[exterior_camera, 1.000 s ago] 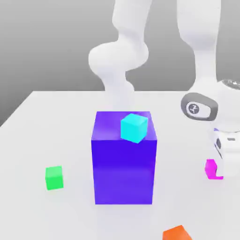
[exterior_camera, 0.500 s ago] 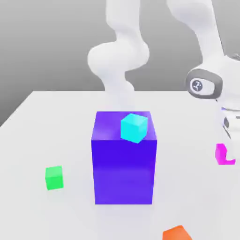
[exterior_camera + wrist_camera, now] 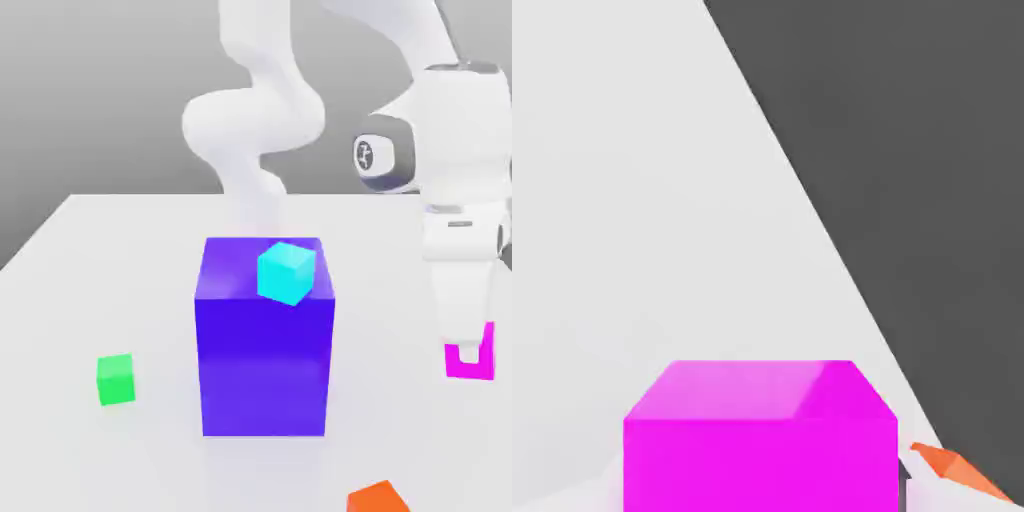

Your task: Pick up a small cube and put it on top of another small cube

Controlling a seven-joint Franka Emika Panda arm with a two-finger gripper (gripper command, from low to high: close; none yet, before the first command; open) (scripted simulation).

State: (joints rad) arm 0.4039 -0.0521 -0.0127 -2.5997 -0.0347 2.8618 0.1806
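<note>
Exterior view: gripper at right edge, pinching the magenta cube, carry step. Next: swing left over the cyan cube atop the purple block, frame centre. A moment ago the cube sat higher, further right.
Hand view: magenta cube bottom centre, table below.

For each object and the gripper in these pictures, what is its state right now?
gripper: shut on the magenta cube.
magenta cube: held between the fingers.
cyan cube: resting tilted on the purple block, free.
purple block: standing on the table.
green cube: on the table, free.
orange object: on the table, partly cut off.
</note>
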